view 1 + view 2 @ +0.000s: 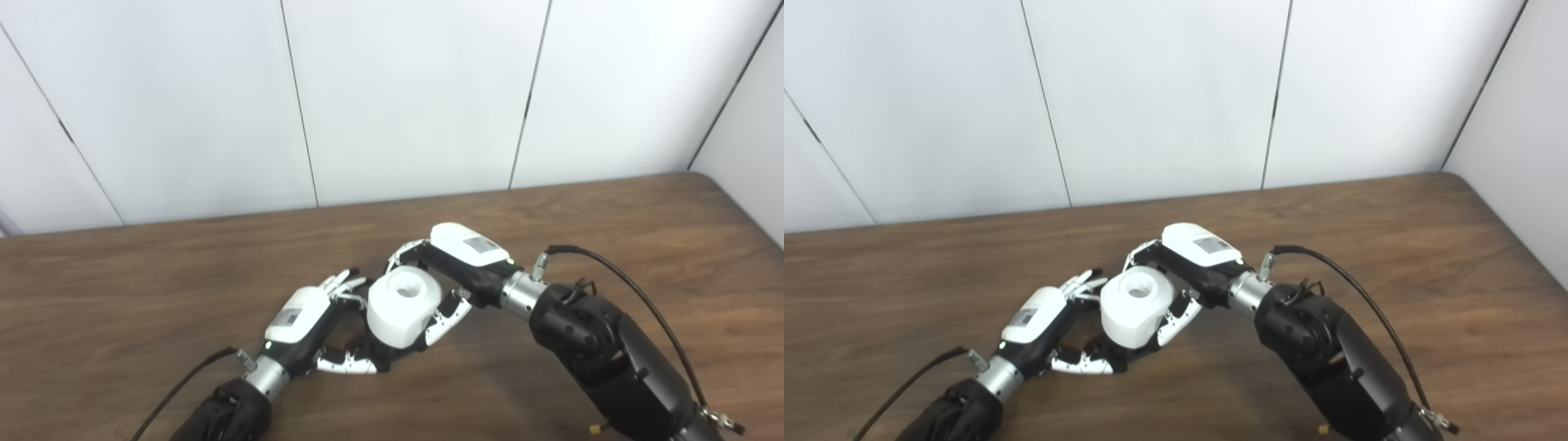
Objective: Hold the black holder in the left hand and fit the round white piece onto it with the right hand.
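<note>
I have both hands meeting low over the wooden table (612, 220), so the two parts come together between them. My right hand (456, 257) grips the round white piece (403, 306): its fingers (401, 251) curl over the far side and its thumb (450, 315) presses the near side, leaving the top hole facing up. My left hand (306, 318) comes in just beside the piece, fingers (343, 283) spread near its left wall and thumb (346, 365) reaching under its lower edge. The black holder (383, 354) shows only as a dark shape beneath the piece, between that thumb and the palm; I cannot tell how firmly the left hand grasps it. I judge the piece sits on or just above the holder.
</note>
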{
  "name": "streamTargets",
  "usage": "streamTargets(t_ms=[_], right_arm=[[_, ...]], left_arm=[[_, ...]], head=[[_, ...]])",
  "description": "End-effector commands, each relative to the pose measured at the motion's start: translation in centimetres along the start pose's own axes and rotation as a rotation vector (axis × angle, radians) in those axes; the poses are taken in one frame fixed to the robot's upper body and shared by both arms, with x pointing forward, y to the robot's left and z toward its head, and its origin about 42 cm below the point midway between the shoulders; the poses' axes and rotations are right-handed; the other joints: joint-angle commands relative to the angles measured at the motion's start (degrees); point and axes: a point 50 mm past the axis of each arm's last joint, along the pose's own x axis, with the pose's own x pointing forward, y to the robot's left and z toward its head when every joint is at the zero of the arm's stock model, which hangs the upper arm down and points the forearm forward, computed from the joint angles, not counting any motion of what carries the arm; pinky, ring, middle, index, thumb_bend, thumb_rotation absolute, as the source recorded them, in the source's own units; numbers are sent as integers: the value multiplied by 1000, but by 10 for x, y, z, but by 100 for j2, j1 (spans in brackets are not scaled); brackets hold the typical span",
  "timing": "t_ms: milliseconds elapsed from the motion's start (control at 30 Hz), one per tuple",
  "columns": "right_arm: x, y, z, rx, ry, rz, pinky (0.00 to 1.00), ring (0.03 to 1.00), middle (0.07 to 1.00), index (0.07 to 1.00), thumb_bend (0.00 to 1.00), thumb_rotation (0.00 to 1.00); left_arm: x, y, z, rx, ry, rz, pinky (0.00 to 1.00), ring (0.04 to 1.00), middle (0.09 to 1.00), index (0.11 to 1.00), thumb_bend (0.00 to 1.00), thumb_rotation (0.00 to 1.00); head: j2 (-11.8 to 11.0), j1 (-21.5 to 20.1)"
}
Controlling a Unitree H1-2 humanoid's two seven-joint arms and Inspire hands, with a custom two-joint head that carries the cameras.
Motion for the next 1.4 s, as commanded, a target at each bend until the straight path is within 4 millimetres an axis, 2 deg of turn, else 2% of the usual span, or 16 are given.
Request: streamTargets(t_ms=[0,233,867,1367], right_arm=[[7,-14,8,-44,-53,-48,608,748,725,480,522,133],[13,-4,3,-47,-53,-24,644,742,720,479,522,134],[22,9,1,-92,-75,28,611,737,713,479,524,134],[17,0,-5,-128,-92,76,608,732,713,483,523,135]], left_arm=[[-34,-73,-2,-35,133,-248,967,983,896,484,523,54],[-34,-74,0,-38,128,-247,964,981,894,484,523,53],[-30,-76,6,-35,117,-242,963,977,889,484,523,53],[-29,-76,7,-43,126,-241,967,980,895,484,523,54]], head=[[4,-3],[15,33],[90,69],[122,100]])
